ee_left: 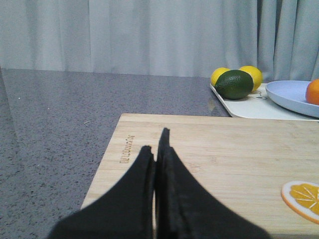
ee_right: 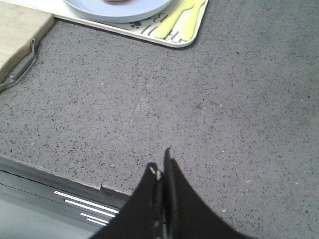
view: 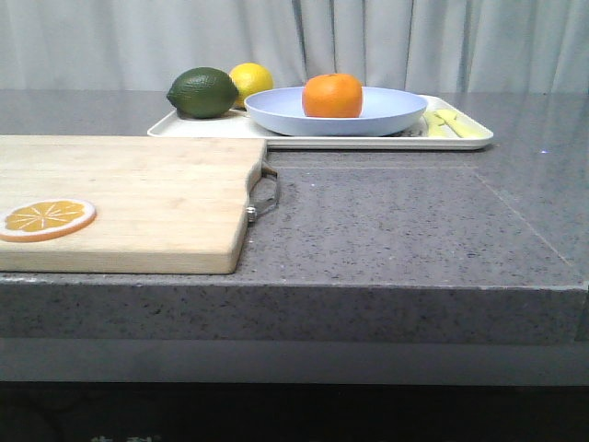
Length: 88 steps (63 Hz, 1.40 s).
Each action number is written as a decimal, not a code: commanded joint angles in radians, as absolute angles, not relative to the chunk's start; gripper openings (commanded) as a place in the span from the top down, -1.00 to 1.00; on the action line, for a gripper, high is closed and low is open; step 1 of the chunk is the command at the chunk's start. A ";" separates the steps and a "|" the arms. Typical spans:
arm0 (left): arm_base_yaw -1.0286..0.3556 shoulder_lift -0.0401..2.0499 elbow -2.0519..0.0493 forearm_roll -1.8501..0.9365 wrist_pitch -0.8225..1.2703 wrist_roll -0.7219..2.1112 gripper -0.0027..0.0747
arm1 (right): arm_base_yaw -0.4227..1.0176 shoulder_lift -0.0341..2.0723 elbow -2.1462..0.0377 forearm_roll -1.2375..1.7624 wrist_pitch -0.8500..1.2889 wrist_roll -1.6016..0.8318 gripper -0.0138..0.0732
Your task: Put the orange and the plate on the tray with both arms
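Status: the whole round bright-orange fruit, the orange (view: 332, 96), sits in the large shallow pale lavender-blue plastic plate (view: 276, 111), and the plate rests on the flat rectangular off-white tray (view: 471, 140) at the far side of the grey speckled counter (view: 405, 221). By this layout, the placement appears complete.

Left gripper (ee_left: 156, 149): fingers pressed together, empty, above the light wooden cutting board (ee_left: 224, 149). Right gripper (ee_right: 160, 167): fingers together, empty, over the counter's near edge, well apart from the tray.

Risks from here:
1. Any forward sweep of an arm could strike the plate rim and roll the orange out.
2. A nudged tray could disturb the dark green lime (view: 202, 92) and 2 yellow lemons (ee_left: 239, 74) beside the plate.
3. A lowered left arm could catch the flat orange slice (view: 46, 219) or shift the board.
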<state>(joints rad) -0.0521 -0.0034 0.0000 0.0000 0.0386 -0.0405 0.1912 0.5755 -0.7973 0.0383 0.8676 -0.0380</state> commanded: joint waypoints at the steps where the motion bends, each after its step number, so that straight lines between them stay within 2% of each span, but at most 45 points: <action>1: -0.059 -0.025 0.007 -0.011 -0.044 -0.048 0.98 | 0.189 0.577 -0.818 0.029 0.804 -0.048 0.84; 32: -0.059 -0.025 0.007 -0.011 -0.044 -0.048 0.98 | 0.174 0.529 -0.781 0.011 0.774 -0.049 0.84; 52: -0.059 -0.025 0.007 -0.011 -0.044 -0.048 0.98 | 0.065 0.182 -0.375 0.009 0.332 -0.049 0.84; 67: -0.059 -0.025 0.007 -0.011 -0.044 -0.048 0.98 | 0.037 -0.002 -0.083 0.009 0.096 -0.049 0.84; 76: -0.059 -0.025 0.007 -0.011 -0.044 -0.048 0.98 | 0.037 -0.031 0.023 0.009 -0.026 -0.049 0.84; 88: -0.059 -0.025 0.007 -0.011 -0.044 -0.048 0.98 | 0.034 -0.031 0.022 0.010 -0.015 -0.049 0.84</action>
